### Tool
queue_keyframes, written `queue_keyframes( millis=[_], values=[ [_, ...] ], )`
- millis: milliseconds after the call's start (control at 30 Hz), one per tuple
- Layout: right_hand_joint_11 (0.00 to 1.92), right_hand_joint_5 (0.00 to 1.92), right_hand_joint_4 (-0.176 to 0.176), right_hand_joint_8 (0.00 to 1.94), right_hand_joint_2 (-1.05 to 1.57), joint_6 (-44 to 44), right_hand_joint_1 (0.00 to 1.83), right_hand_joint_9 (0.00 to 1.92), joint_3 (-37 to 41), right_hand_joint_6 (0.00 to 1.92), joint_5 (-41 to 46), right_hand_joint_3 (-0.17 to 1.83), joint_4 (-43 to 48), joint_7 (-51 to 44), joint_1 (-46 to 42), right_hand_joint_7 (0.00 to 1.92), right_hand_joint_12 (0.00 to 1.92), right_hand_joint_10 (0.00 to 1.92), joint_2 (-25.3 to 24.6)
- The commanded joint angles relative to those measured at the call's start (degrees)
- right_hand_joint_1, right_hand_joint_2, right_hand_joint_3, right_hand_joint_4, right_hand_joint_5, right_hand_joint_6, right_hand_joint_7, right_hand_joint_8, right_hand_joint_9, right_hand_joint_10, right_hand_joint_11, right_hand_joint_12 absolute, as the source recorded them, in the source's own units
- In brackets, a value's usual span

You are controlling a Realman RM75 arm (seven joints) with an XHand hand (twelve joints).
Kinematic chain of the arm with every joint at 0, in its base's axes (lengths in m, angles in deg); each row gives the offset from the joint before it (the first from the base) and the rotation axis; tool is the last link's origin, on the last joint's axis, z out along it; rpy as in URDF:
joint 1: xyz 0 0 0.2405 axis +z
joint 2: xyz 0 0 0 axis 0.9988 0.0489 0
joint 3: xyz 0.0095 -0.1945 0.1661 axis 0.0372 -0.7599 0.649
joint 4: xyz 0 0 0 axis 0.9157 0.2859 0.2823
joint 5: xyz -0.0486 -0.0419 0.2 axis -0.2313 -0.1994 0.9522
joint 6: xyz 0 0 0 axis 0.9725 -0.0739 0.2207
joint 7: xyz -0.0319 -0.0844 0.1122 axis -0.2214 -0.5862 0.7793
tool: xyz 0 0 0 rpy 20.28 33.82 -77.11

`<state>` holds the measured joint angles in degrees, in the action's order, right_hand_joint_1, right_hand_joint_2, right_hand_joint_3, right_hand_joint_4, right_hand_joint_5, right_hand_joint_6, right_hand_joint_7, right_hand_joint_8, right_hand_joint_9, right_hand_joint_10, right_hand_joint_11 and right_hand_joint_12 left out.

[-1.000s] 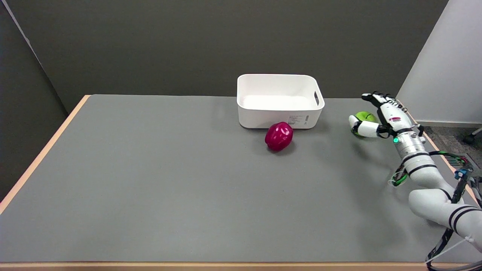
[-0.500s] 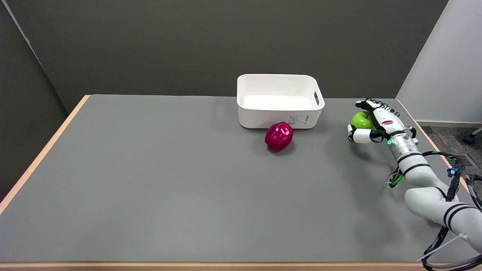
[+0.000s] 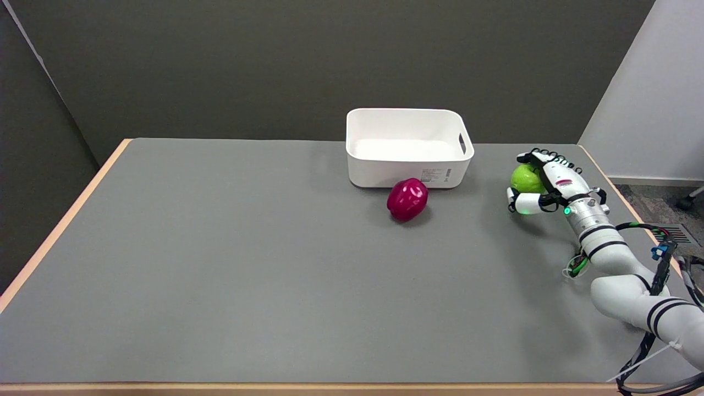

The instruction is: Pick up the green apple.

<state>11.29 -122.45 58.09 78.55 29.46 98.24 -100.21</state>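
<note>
The green apple (image 3: pixel 523 178) is at the table's right side, wrapped by my right hand (image 3: pixel 545 184). The fingers curl over its far side and the thumb lies under its near side, so the hand holds it. Much of the apple's right half is hidden behind the hand. Whether the apple still touches the table I cannot tell.
A white bin (image 3: pixel 407 146) stands at the back middle of the grey table (image 3: pixel 247 264). A dark red pepper (image 3: pixel 407 199) lies just in front of the bin. The table's right edge runs close beside my arm.
My hand has closed around the apple: the fingers came over its top and the thumb tucked beneath. Hand and apple shifted slightly left and down in the picture.
</note>
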Motion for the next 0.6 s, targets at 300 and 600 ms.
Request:
queue_keyframes(
  millis=[300, 600],
  values=[
    [0.45, 0.47, -0.06, 1.56, 1.29, 1.7, 1.14, 0.62, -0.21, 1.64, -3.07, 0.11, -0.53, -0.11, -0.17, 0.67, 1.66, 1.53, -0.09],
    [0.43, 0.48, -0.176, 1.67, 1.28, 9.29, 1.3, 0.6, 1.05, 1.39, -2.78, 0.14, 2.37, -0.11, -0.46, 0.61, 1.91, 1.92, -0.16]
  ],
)
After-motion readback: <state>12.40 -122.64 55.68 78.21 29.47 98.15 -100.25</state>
